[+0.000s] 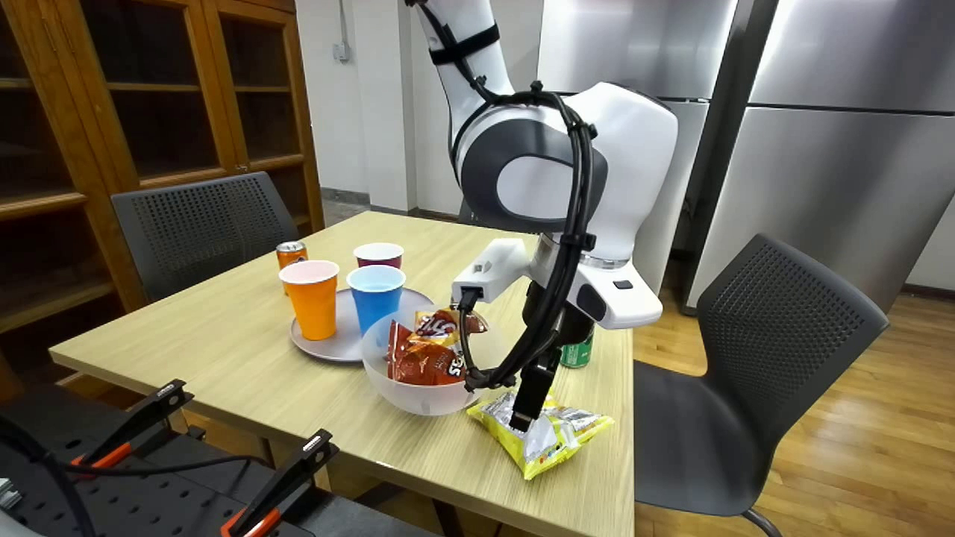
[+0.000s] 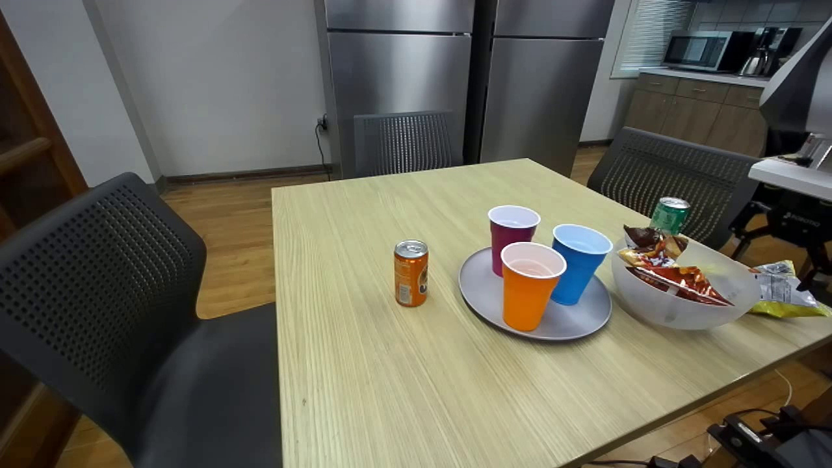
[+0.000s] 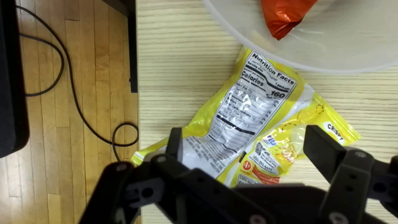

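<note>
On my wrist feed the yellow snack bag (image 3: 248, 109) lies back side up on the table (image 3: 174, 84), below my gripper (image 3: 245, 141), its middle crossing the gap between the fingers (image 3: 326, 152). I have them spread wide with nothing in their grasp; whether either tip touches the bag I can't tell. The rim of the frosted bowl (image 1: 421, 400) overlaps the bag's upper end in that view, the closest thing in my way. I count one yellow snack bag, one bowl, at least two red-and-brown snack bags (image 1: 429, 365) inside it, and one round gray plate (image 2: 585, 318) just beside it. Upright on the plate stand an orange cup (image 2: 532, 289), a blue cup (image 2: 578, 273) and a maroon cup (image 2: 507, 234), three in all. An orange can (image 2: 411, 276) stands apart from the plate, on the side away from the bowl, and a green can (image 2: 669, 218) shows behind the bowl in an exterior view, two cans altogether. I see three dark chairs (image 2: 663, 172) around the table and two stainless refrigerators (image 2: 400, 75) beyond it.
</note>
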`<control>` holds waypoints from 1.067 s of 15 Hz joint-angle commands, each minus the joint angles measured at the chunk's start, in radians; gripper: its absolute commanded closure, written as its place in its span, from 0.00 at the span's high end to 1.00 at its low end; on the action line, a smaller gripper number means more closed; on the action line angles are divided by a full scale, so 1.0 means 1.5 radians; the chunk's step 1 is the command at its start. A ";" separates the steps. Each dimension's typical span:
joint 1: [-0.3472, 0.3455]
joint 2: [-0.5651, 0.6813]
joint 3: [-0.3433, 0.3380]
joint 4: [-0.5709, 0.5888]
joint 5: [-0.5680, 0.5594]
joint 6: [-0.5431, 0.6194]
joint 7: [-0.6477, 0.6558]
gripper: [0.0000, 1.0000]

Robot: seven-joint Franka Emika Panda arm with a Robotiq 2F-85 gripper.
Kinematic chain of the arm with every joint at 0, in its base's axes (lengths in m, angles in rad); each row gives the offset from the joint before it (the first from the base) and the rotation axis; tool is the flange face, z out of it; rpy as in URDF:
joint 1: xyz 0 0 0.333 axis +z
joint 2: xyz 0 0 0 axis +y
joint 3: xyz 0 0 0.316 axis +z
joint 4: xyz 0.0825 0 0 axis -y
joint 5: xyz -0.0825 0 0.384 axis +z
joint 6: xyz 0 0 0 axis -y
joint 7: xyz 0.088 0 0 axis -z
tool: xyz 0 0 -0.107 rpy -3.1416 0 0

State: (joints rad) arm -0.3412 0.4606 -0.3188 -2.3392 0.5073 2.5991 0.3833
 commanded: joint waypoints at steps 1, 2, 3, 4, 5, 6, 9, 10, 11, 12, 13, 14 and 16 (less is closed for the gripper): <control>-0.013 0.015 0.016 0.026 0.019 -0.019 0.019 1.00; -0.012 0.018 0.017 0.028 0.021 -0.018 0.020 1.00; -0.012 0.020 0.017 0.029 0.022 -0.018 0.022 1.00; -0.012 0.023 0.018 0.030 0.023 -0.018 0.024 1.00; -0.012 0.025 0.018 0.031 0.023 -0.018 0.025 1.00; -0.012 0.027 0.018 0.033 0.024 -0.018 0.026 1.00; -0.013 0.030 0.019 0.035 0.026 -0.018 0.028 0.74; -0.013 0.030 0.019 0.037 0.026 -0.019 0.029 0.65; -0.013 0.031 0.019 0.037 0.025 -0.019 0.030 0.58; -0.013 0.031 0.019 0.038 0.025 -0.018 0.030 0.49; -0.013 0.031 0.019 0.038 0.025 -0.019 0.031 0.42; -0.013 0.030 0.019 0.038 0.025 -0.018 0.031 0.33; -0.012 0.030 0.019 0.038 0.024 -0.018 0.031 0.18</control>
State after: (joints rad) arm -0.3412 0.5022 -0.3081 -2.3036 0.5308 2.5990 0.4093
